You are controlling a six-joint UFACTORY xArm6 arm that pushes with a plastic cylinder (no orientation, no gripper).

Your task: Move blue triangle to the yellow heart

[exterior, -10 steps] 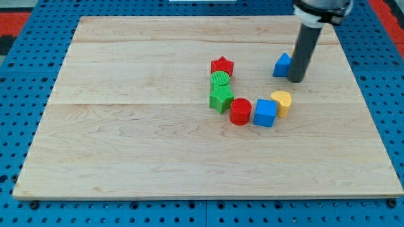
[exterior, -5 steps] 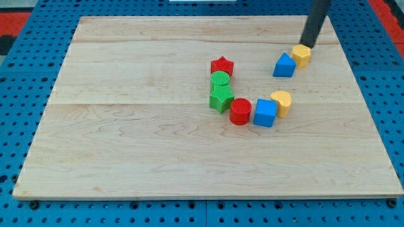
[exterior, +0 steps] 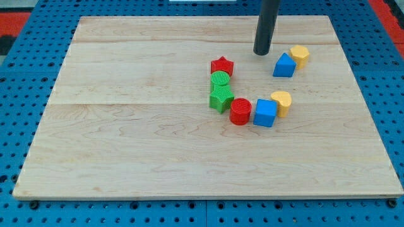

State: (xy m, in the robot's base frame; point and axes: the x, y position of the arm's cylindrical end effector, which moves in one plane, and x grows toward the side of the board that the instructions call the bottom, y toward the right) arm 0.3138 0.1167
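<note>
— Is the light good?
— Bright, even, from overhead; the pale wooden board [exterior: 126,145] shows no glare.
— Shadows?
— Short, soft ones beside each block. Everything is sharp, edges undistorted.

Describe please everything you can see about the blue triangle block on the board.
The blue triangle is a small solid block, plain blue with a matte, plastic-like look. It lies flat on the wooden board, its point toward the view's top, in the upper right part. A yellow block sits just to its upper right, very close or touching; I cannot tell which. My tip stands to its upper left, apart from it. The yellow heart lies below it, with a clear gap between.
</note>
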